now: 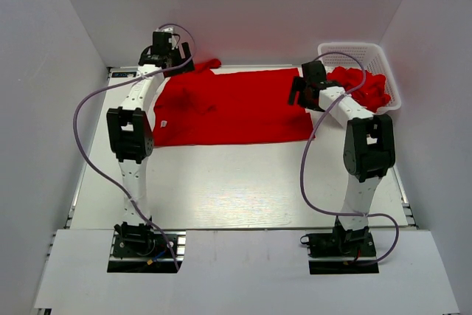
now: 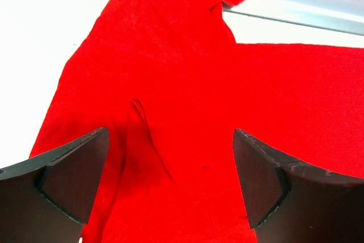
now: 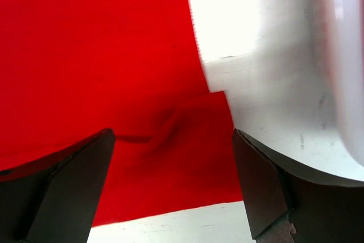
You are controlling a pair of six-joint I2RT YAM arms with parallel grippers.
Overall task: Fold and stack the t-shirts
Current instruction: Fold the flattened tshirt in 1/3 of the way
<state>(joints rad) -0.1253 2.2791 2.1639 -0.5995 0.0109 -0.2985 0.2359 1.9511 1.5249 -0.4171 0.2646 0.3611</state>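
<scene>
Your left gripper [image 2: 170,135] is wide open and holds nothing. Your right gripper [image 3: 172,134] is wide open and empty too. One red shirt [image 1: 228,108] lies spread flat on the far part of the worktop [image 1: 221,182], between the two grippers. Its sleeve [image 2: 187,4] pokes out toward the far side, just past the left gripper. The right gripper hangs over the shirt's right edge, where a little corner [image 3: 193,118] is flipped over. More red shirts [image 1: 365,86] sit bunched up in the white basket [image 1: 389,71] at the far right. I think the shirt is light, soft and floppy, so it will sag and wrinkle if you lift it by the middle. It looks best to pinch it at the edges. Take the sleeve side with the left gripper and the flipped corner with the right, and lift both together.
</scene>
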